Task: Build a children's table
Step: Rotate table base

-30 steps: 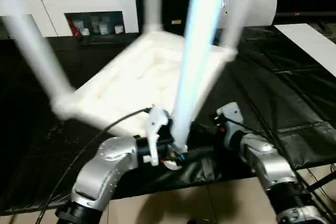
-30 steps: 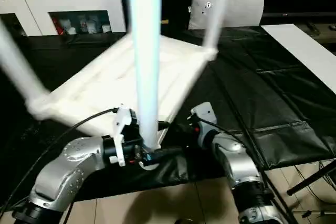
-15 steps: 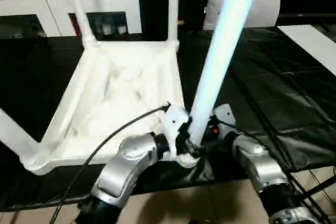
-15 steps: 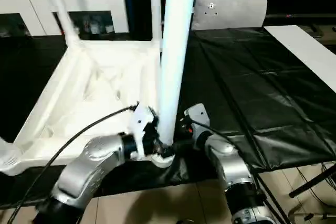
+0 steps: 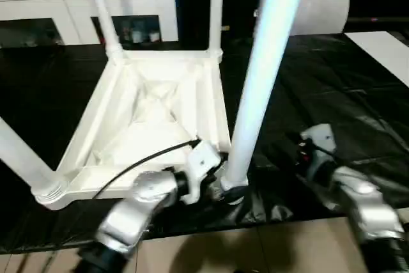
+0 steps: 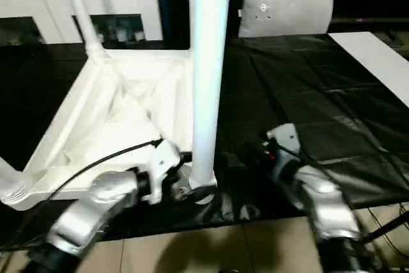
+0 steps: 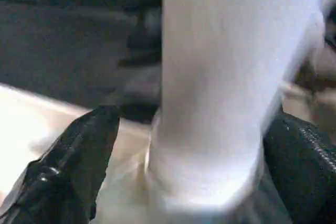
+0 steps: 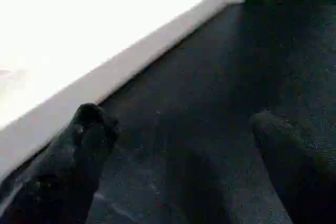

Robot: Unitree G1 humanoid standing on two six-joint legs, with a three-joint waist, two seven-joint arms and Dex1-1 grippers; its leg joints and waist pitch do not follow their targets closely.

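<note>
- White tabletop point(image 5: 150, 119) lies upside down on black sheet point(image 5: 319, 87); near leg point(image 5: 259, 87) is straddled by spread left gripper point(image 7: 184, 145), unpinched.
- Leg could be knocked crooked if bumped.
- Right gripper point(image 8: 178, 145) hangs spread, empty; tabletop edge might be snagged.

Black sheeting point(image 5: 319, 87) over tiled floor point(image 5: 268, 250), white cabinet point(image 5: 70, 4) and grey pillow point(image 6: 287, 7) behind.

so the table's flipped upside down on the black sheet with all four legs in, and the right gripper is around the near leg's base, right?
Nearly. The left gripper is the one around the near leg; the left wrist view shows its fingers on either side. The right gripper is open over the black sheet, beside the tabletop.
</note>
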